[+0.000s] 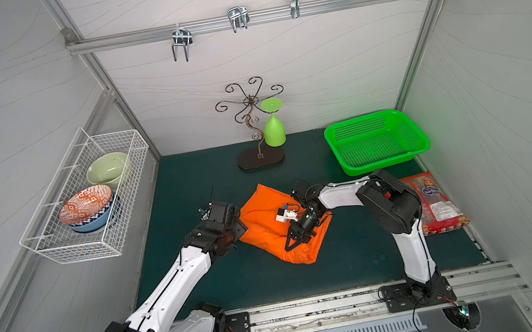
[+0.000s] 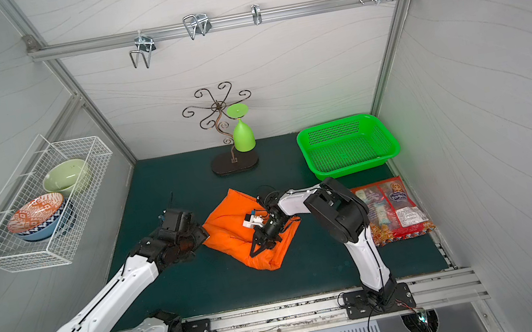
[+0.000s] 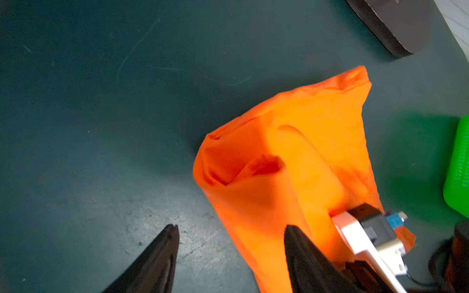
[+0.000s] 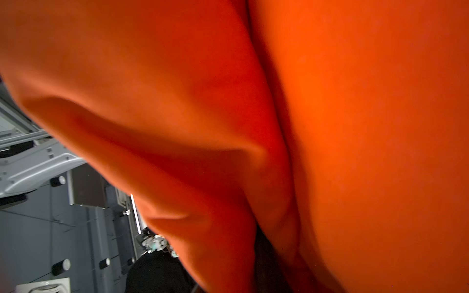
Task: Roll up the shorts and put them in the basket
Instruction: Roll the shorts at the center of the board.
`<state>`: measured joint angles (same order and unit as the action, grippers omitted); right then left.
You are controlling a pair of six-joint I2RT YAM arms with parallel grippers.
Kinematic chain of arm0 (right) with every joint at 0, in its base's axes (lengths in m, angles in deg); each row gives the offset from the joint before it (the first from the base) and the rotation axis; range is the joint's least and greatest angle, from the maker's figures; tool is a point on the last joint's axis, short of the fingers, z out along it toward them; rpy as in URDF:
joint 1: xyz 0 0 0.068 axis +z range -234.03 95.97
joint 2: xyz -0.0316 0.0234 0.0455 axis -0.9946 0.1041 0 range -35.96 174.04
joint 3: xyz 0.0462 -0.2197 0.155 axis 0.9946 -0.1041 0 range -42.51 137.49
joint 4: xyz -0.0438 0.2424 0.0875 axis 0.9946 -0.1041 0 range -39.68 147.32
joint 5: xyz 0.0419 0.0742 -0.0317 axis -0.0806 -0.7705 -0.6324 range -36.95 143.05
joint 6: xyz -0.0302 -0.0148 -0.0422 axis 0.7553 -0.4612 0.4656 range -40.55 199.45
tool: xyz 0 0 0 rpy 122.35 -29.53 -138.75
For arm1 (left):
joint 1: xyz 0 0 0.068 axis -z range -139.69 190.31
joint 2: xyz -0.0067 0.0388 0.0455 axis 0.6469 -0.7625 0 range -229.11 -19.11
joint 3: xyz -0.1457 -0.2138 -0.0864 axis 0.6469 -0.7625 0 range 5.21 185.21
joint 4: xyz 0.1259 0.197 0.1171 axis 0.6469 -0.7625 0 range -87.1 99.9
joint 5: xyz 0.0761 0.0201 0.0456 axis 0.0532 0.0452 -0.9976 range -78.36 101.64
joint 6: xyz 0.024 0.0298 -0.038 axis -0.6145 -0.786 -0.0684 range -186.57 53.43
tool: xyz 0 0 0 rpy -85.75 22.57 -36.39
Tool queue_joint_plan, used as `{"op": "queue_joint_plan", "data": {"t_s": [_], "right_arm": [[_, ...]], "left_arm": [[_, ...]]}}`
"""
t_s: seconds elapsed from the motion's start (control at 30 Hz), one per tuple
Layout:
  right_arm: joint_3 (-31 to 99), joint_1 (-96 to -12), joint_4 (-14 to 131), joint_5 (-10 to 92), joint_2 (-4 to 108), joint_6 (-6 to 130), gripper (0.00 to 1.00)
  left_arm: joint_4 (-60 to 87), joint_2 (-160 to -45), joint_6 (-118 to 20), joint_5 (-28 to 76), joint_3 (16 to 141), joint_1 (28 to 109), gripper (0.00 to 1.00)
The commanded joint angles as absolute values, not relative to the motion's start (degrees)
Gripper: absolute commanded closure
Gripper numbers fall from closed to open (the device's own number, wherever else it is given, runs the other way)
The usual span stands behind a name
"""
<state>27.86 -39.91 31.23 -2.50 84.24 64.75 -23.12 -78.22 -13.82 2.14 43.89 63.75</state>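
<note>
Half-bundled orange shorts (image 1: pixel 264 211) lie mid-counter (image 1: pixel 204 287) as the right claw (image 1: pixel 295 243), nearly closed, pinches a fold, apparently to anchor the roll, while the left claw (image 3: pixel 231 228) gapes wide at their edge, seemingly ready for a new hold.

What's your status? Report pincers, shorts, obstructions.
Left pincer open, at edge of shorts. Right pincer shut on shorts. Shorts loosely bundled on mat. Basket, stand well apart.

Dark teal mat (image 1: pixel 204 287) under orange shorts (image 1: pixel 267 225), green basket (image 1: pixel 381 164), snack packet (image 1: pixel 439 203), scroll-wire stand (image 1: pixel 260 160).
</note>
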Motion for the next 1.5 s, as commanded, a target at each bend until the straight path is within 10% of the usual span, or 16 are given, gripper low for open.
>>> {"op": "queue_joint_plan", "data": {"t_s": [0.0,0.27,0.83,1.0,1.17,1.47], "right_arm": [[25.8,-39.8,35.1,2.5,88.4,61.4,0.92],[26.1,-39.8,34.0,3.6,87.4,62.2,0.91],[26.6,-40.2,33.9,2.9,87.7,62.8,0.88],[26.6,-40.7,33.5,2.4,87.8,63.4,0.87],[24.3,-41.2,32.4,5.4,85.2,64.1,0.75],[12.2,-39.7,30.3,21.1,72.2,64.1,0.63]], "left_arm": [[-17.3,-74.1,-13.8,1.2,39.4,66.1,0.26],[-0.8,-67.7,-14.8,3.6,30.3,67.8,0.22],[19.1,-92.9,-13.0,2.2,27.3,68.0,0.2],[19.0,-98.8,-13.0,2.0,29.5,68.0,0.38],[15.7,-100.0,-12.2,-0.8,32.1,67.5,1.0],[8.2,-99.9,-10.3,-0.4,35.7,64.6,1.0]]}}
